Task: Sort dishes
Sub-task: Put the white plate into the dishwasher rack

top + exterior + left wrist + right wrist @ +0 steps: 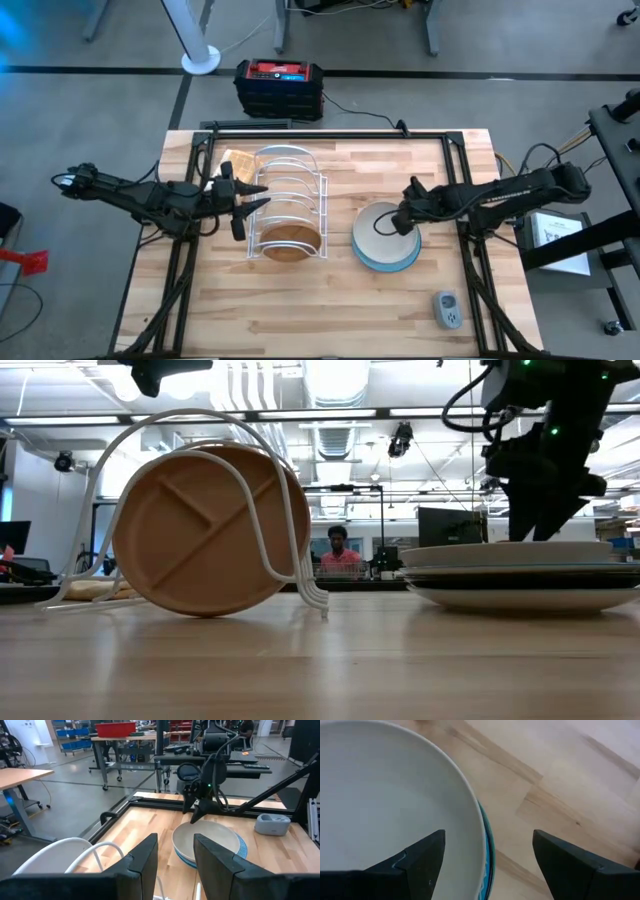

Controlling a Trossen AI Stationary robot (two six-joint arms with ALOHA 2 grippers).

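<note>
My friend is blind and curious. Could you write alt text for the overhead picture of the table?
Seen from above, a wooden table holds a white wire rack with a brown wooden plate and a white plate in it, beside a stack of plates topped by an off-white one. The right gripper is open at the stack's edge; the left gripper is beside the rack, holding nothing.

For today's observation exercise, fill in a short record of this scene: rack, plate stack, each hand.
Rack: white wire rack, brown wooden divided plate standing in its front slot, white plate at the back
Stack: plain off-white round plate on top, light blue plate under it
Right hand: open, straddling the off-white plate's rim
Left hand: open, empty, at the rack
</note>
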